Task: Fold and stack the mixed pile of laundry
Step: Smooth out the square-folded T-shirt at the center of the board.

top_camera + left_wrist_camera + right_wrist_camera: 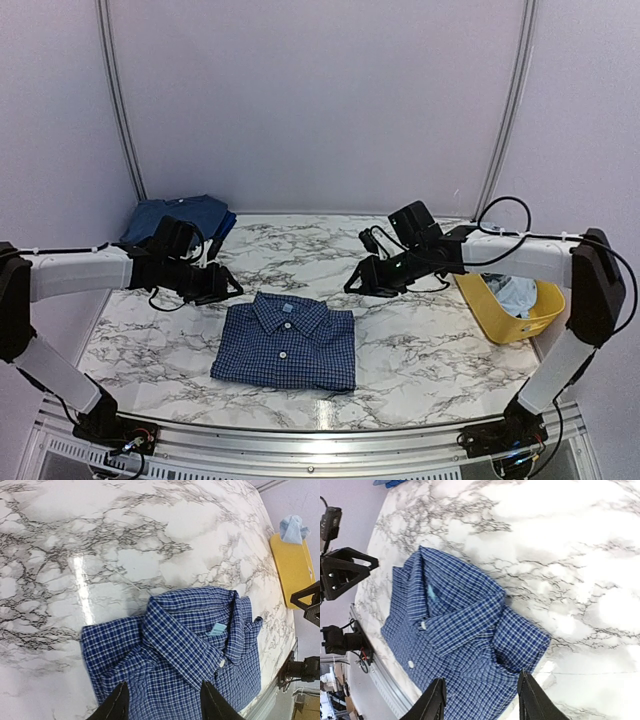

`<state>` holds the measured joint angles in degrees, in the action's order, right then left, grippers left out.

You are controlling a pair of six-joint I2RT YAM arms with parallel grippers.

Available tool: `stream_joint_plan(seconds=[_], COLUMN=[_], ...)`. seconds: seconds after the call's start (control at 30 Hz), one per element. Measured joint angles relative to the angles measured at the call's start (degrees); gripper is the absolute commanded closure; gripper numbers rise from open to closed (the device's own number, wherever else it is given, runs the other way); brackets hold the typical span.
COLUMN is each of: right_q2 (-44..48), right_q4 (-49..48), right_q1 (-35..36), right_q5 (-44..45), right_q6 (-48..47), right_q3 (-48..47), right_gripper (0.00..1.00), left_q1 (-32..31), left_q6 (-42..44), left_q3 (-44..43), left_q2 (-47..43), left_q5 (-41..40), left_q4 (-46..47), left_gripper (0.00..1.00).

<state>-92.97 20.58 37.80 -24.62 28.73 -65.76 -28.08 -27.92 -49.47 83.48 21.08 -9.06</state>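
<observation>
Near edge: a metal rail (300,440) runs along the front of the table (420,350). The tabletop is glossy white with grey marble veining and shows a streak of glare in the left wrist view.

Centre, near the front: the checked shirt (285,340) lies flat on the table, folded into a neat rectangle. It is a woven cloth in a small navy-and-white check. The collar is turned to the far side, with small white buttons down the placket and a pale-blue label (217,629) inside the neck.

Just beyond the shirt's far corners, above the table:
- The left gripper (232,287) is black and wedge-shaped. Its fingers are spread with nothing between them.
- The right gripper (352,287) is the same, with jaws apart and empty.
- Neither touches the cloth.

Right edge: a yellow tub (500,322) of smooth plastic with rounded corners. A crumpled pale-blue garment (515,293) sits inside it.

Far left corner, against the wall: a stack of soft blue garments (175,215), mid-blue and matte with rounded folds. A darker blue piece (226,224) shows at its right edge.
</observation>
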Motion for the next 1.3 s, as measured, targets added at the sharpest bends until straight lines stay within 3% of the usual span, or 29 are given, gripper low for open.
stream_joint_plan(seconds=[0.27, 0.43, 0.57, 0.63, 0.87, 1.03, 1.1, 1.13, 1.2, 1.3], right_q2=[-11.5, -15.4, -15.5, -15.4, -15.1, -15.1, -15.1, -15.1, -15.1, -15.1], right_q4=[2.9, 3.9, 3.9, 3.8, 4.3, 5.0, 5.3, 5.5, 5.7, 5.9], right_q1=[-0.3, -0.3, -0.3, -0.3, -0.3, -0.3, -0.3, -0.3, -0.3, -0.3], right_q5=[1.1, 1.0, 0.5, 0.2, -0.9, -1.2, -1.2, -1.2, -1.2, -1.2], right_q6=[-3.6, -4.9, -5.4, -5.5, -6.3, -6.5, -6.5, -6.5, -6.6, -6.6], right_q3=[-0.1, -1.3, -2.9, -3.4, -4.5, -5.1, -5.2, -5.4, -5.6, -5.6], right_gripper=[0.49, 0.60, 0.61, 0.67, 0.98, 1.00, 1.00, 1.00, 1.00, 1.00], left_q1=[1.3, 1.3, 1.3, 1.3, 1.5, 1.7, 2.0, 2.2, 2.7, 3.9], left_q6=[2.4, 3.4, 3.7, 3.7, 3.5, 3.7, 3.7, 3.7, 3.7, 3.3], left_q3=[-1.1, -1.1, -1.1, -1.1, -1.1, -1.1, -1.1, -1.1, -1.1, -1.0], left_q2=[7.4, 8.3, 8.3, 8.3, 8.3, 8.3, 8.3, 8.3, 8.3, 7.9], left_q5=[-0.4, -0.6, -1.1, -1.7, -2.1, -1.8, -1.7, -1.7, -2.3, -3.4], left_q4=[-1.1, -1.7, -1.8, -1.9, -2.0, -2.0, -2.0, -2.0, -2.4, -3.3], left_gripper=[0.53, 0.57, 0.52, 0.53, 0.78, 0.88, 0.84, 0.75, 0.65, 0.59])
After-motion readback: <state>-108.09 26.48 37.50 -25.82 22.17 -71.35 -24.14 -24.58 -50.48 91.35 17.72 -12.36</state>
